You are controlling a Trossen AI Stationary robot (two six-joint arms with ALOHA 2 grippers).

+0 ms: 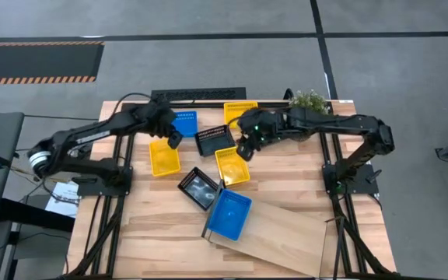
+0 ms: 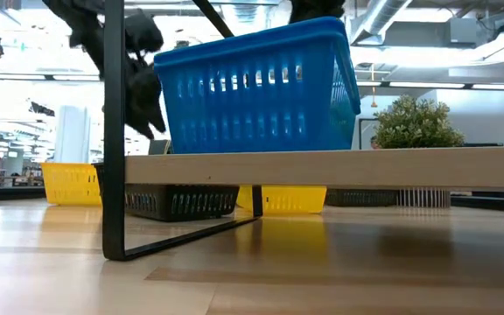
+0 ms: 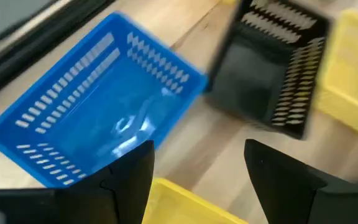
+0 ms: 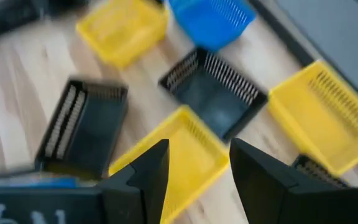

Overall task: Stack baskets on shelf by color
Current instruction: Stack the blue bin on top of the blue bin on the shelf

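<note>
In the high view my left gripper (image 1: pixel 173 138) hovers open between a blue basket (image 1: pixel 183 123) and a yellow basket (image 1: pixel 164 158). Its wrist view shows the open fingers (image 3: pixel 197 168) over the yellow basket's rim (image 3: pixel 179 202), with the blue basket (image 3: pixel 98 118) and a black basket (image 3: pixel 272 74) beyond. My right gripper (image 1: pixel 245 148) hangs open above another yellow basket (image 1: pixel 232 166), which also shows under the gripper (image 4: pixel 197 162) in the right wrist view as the yellow basket (image 4: pixel 179 152). A second blue basket (image 1: pixel 230 214) sits by its bottom on the shelf (image 1: pixel 286 233).
A black basket (image 1: pixel 214 140) lies between the grippers and another black basket (image 1: pixel 199 189) nearer, beside the shelf's black end frame (image 2: pixel 112 131). A third yellow basket (image 1: pixel 239 111) and the potted plant (image 1: pixel 309 99) stand at the far edge. Bare wood lies near left.
</note>
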